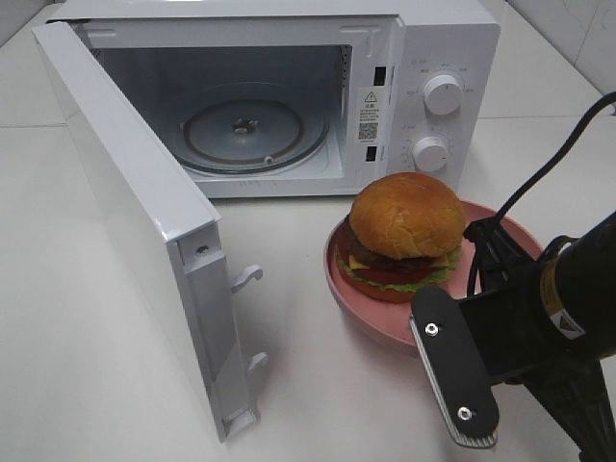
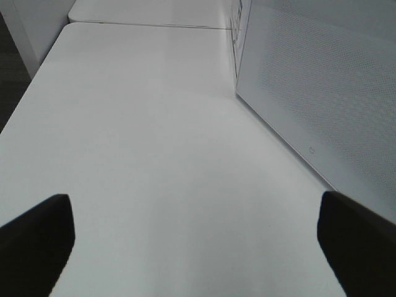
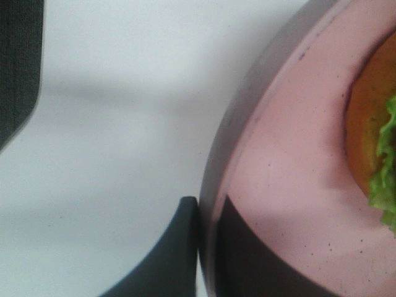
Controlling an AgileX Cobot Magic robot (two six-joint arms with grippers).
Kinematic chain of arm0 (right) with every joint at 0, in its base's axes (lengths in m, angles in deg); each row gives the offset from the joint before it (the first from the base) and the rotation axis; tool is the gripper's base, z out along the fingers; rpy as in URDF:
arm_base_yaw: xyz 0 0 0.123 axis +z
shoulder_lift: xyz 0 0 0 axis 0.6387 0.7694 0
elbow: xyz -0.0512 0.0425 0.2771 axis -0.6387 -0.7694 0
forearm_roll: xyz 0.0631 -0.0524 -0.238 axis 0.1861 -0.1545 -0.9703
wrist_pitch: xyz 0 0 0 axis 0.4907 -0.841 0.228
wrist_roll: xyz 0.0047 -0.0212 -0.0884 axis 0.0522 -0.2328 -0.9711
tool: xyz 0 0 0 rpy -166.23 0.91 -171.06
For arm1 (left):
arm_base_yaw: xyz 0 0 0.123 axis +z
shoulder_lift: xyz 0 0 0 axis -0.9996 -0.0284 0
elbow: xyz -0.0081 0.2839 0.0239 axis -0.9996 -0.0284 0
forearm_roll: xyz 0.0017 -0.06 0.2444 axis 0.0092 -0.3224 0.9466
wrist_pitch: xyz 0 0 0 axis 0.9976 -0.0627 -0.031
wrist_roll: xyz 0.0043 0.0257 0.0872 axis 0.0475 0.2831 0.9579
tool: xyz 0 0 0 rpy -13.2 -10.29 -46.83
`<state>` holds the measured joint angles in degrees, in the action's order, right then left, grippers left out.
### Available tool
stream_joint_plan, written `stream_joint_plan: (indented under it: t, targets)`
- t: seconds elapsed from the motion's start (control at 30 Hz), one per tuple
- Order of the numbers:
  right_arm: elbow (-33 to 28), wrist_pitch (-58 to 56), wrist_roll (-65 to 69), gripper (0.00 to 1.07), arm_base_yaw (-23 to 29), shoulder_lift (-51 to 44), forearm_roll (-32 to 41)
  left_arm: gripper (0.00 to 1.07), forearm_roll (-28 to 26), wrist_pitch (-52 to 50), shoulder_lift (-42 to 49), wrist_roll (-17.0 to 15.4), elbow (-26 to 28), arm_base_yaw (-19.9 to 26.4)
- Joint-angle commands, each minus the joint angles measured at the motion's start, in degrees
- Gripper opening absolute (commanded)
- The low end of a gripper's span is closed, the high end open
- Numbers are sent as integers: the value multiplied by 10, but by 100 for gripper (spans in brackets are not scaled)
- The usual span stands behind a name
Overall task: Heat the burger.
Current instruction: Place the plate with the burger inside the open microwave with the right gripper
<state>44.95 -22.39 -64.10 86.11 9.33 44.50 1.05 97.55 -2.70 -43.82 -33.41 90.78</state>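
Nearest, at the overhead view's lower right, the right gripper (image 3: 207,216) is partly cut off and pinched closed on the near rim of the pink plate (image 1: 346,306). The burger (image 1: 406,229) sits on that plate, right of centre. Behind, the microwave (image 1: 438,48) stands with its door (image 1: 144,221) swung wide at left and the turntable (image 1: 243,132) visible inside. The left gripper (image 2: 198,247), unseen overhead, gapes wide over the table (image 2: 154,124), holding nothing.

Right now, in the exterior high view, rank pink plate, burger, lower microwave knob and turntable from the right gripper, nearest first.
1. Pink plate: near rim clamped by the right gripper.
2. Burger: on the plate, just beyond.
3. Lower knob: microwave front panel.
4. Turntable: inside the open microwave, far left.
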Motion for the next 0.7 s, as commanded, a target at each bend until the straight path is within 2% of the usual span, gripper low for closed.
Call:
stream_joint_plan:
  t: [0.03, 0.4, 0.7]
  targets:
    - [2, 36, -40, 0, 3, -6, -10, 102, 0, -9, 2, -1, -3, -1]
    - [6, 113, -155, 0, 3, 7, 7, 102, 0, -9, 2, -1, -3, -1]
    - [51, 130, -201, 0, 2, 26, 19, 102, 0, -9, 2, -1, -3, -1]
